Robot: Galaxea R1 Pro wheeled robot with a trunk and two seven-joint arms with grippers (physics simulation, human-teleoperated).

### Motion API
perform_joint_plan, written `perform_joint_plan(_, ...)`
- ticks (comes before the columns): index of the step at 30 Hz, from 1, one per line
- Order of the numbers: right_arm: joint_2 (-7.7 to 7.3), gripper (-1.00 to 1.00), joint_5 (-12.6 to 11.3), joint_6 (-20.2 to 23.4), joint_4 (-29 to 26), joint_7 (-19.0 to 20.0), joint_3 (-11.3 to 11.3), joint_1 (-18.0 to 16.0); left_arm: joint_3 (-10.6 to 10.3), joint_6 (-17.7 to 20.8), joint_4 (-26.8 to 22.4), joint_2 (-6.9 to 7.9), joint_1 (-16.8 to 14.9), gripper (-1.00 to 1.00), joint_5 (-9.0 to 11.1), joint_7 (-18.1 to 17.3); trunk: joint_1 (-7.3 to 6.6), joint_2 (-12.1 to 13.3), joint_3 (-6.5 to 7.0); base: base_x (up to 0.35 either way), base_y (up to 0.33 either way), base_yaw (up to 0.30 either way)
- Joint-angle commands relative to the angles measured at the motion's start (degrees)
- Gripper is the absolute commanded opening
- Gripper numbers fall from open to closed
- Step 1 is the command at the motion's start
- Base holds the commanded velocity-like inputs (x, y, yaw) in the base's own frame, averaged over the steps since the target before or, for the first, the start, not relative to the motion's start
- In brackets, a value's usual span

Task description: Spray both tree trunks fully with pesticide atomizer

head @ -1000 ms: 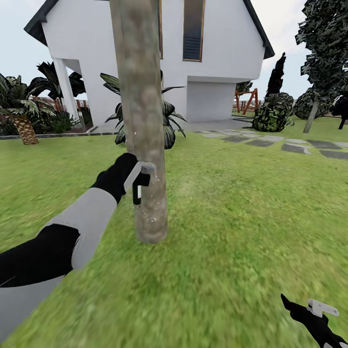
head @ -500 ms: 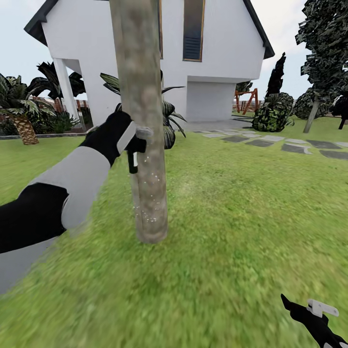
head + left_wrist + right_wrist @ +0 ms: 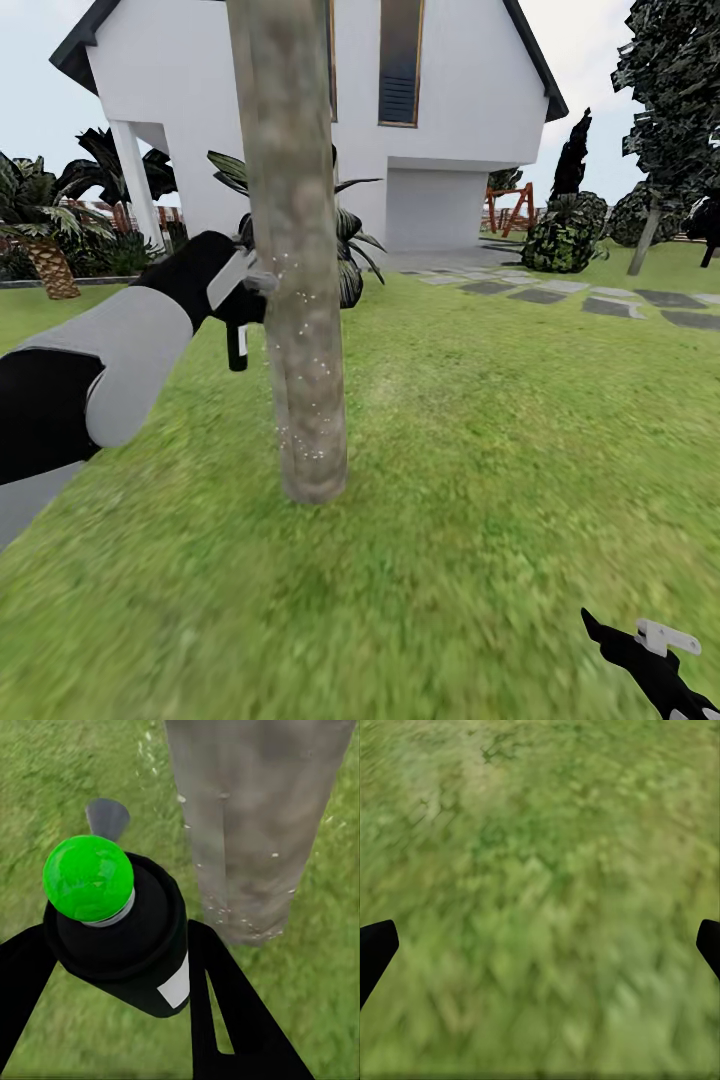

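Pesticide atomizer (image 3: 238, 345) in left gripper (image 3: 245, 300) beside tree trunk (image 3: 295, 250)

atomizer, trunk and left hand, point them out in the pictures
atomizer (image 3: 124, 937): left wrist view, on its dark body.
trunk (image 3: 300, 300): head view, on the mid bark.
left hand (image 3: 240, 290): head view, at the fingers gripping the atomizer.

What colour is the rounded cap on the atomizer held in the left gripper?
Bright green cap, clearest in the left wrist view.
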Motion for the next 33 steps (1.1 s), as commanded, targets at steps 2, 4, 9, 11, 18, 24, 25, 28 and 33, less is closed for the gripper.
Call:
perform_joint_plan(2, -0.01, 1.0, -0.16, -0.06, 0.08, 0.5, -0.39, -0.04, -0.38, 0.16, 0.52, -0.22, 0.02, -1.0, 0.62, 0.36, -0.01, -0.02, -0.06, 0.0, 0.0, 0.0)
perform_joint_plan(4, -0.01, 1.0, -0.16, -0.06, 0.08, 0.5, -0.38, -0.04, -0.38, 0.05, 2.86, -0.51, 0.12, -1.0, 0.63, 0.33, -0.01, -0.02, -0.06, 0.0, 0.0, 0.0)
perform_joint_plan(9, -0.01, 1.0, -0.16, -0.06, 0.08, 0.5, -0.37, -0.04, -0.34, -1.11, 10.17, -0.69, 1.67, -1.0, 0.55, 0.0, -0.01, -0.02, -0.06, 0.0, 0.0, 0.0)
perform_joint_plan(11, -0.01, 1.0, -0.16, -0.06, 0.08, 0.5, -0.36, -0.04, -0.33, -1.47, 10.7, -0.66, 5.27, -1.0, 0.49, 0.0, -0.01, -0.02, -0.06, 0.0, 0.0, 0.0)
perform_joint_plan(18, -0.01, 1.0, -0.16, -0.06, 0.08, 0.5, -0.36, -0.04, -0.37, -5.7, 10.77, -0.68, 14.93, -1.0, 0.29, -0.04, -0.01, -0.02, -0.06, 0.0, 0.0, 0.0)
perform_joint_plan(24, -0.01, 1.0, -0.16, -0.06, 0.08, 0.5, -0.36, -0.04, -0.42, -7.34, 10.73, -0.8, 18.84, -1.0, 0.3, -0.04, -0.01, -0.02, -0.06, 0.0, 0.0, 0.0)
perform_joint_plan(25, -0.01, 1.0, -0.16, -0.06, 0.08, 0.5, -0.36, -0.04, -0.42, -8.83, 10.75, -0.82, 19.7, -1.0, 0.29, -0.04, -0.01, -0.02, -0.06, 0.0, 0.0, 0.0)
perform_joint_plan(28, -0.01, 1.0, -0.16, -0.06, 0.08, 0.5, -0.36, -0.04, -0.42, -10.2, 10.74, -0.83, 21.87, -1.0, 0.29, -0.04, -0.01, -0.02, -0.06, 0.0, 0.0, 0.0)
perform_joint_plan(33, -0.01, 1.0, -0.16, -0.06, 0.08, 0.5, -0.36, -0.04, -0.4, -14.41, 10.77, -0.78, 26.0, -1.0, 0.29, -0.04, -0.01, -0.02, -0.06, 0.0, 0.0, 0.0)
